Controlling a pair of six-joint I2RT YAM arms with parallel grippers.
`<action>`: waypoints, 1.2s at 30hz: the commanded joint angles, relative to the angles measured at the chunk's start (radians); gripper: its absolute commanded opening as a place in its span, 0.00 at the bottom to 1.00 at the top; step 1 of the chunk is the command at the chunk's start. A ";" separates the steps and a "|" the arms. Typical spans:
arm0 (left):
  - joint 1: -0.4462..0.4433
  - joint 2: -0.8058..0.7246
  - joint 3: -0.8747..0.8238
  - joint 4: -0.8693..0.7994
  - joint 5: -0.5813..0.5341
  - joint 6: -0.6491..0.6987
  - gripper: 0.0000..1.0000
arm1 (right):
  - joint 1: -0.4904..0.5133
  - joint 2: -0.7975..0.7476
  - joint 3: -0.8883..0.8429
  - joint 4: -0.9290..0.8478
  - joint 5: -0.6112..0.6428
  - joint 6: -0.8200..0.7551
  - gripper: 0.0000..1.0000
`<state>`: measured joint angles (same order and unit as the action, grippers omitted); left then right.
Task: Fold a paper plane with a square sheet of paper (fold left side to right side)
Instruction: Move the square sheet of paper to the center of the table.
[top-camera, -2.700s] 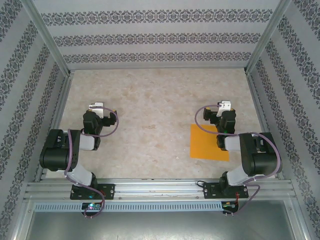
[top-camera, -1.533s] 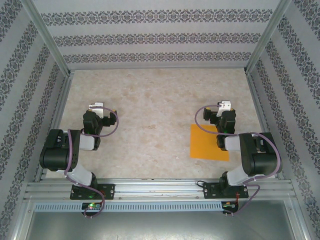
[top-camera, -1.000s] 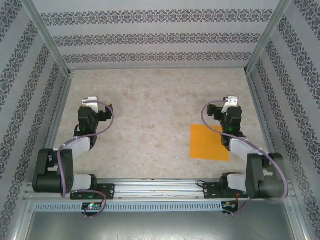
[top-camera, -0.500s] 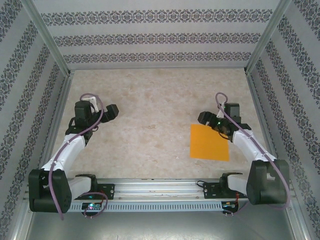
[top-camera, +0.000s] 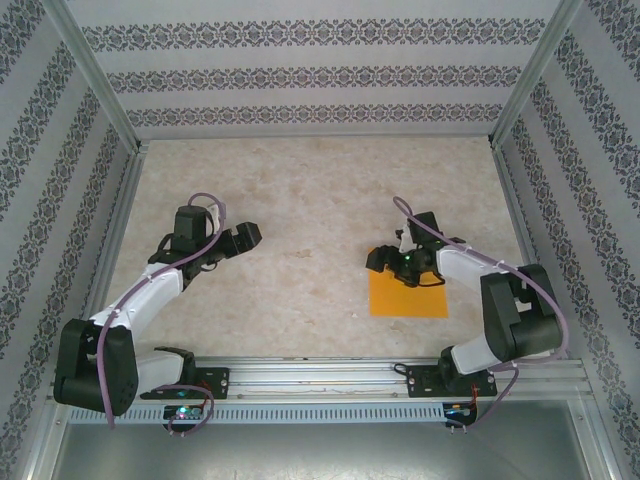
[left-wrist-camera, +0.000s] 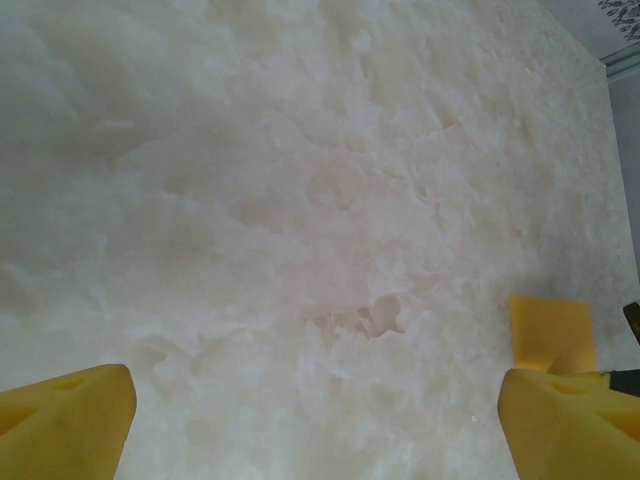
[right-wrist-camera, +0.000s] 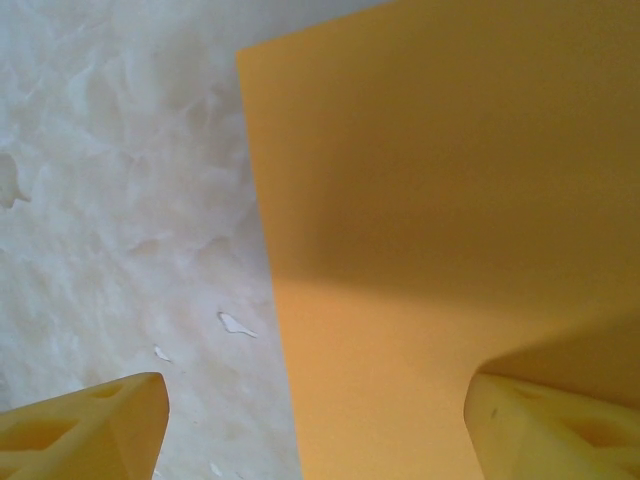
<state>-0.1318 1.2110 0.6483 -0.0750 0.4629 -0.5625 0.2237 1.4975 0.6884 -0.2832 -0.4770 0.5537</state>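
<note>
Wallpaper (top-camera: 300, 75) with dark ornamental bands lined the booth around a pale marbled table (top-camera: 320, 190) seen from above; the square sheet of paper (top-camera: 410, 297) lay flat at the right, the right gripper (top-camera: 383, 260) by its far-left corner and the left gripper (top-camera: 247, 237) well apart from it. Left wrist: jaws spread wide over bare table, the sheet far off. Right wrist: jaws spread, one finger (right-wrist-camera: 545, 420) seemingly over the sheet, clamping nothing

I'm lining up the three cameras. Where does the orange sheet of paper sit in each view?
Top external: the orange sheet right of centre, its far edge under the right gripper.
Left wrist: a small patch at the right edge, lower half.
Right wrist: covers the upper right, its left edge running down between the fingers.
Shared landmark: the marbled table bordering the sheet's left edge.
</note>
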 joint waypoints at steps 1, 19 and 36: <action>-0.012 0.001 0.015 -0.033 -0.018 -0.012 0.93 | 0.055 0.053 0.031 0.036 0.008 0.078 0.81; -0.041 0.072 0.055 -0.074 -0.041 -0.019 0.89 | 0.343 0.399 0.372 0.256 0.156 0.398 0.82; -0.224 0.277 0.156 -0.055 0.075 -0.160 0.59 | 0.226 0.260 0.441 0.033 0.246 0.145 0.98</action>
<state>-0.3111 1.4395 0.7643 -0.1345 0.5007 -0.6655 0.4999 1.8111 1.1389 -0.1341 -0.2932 0.8143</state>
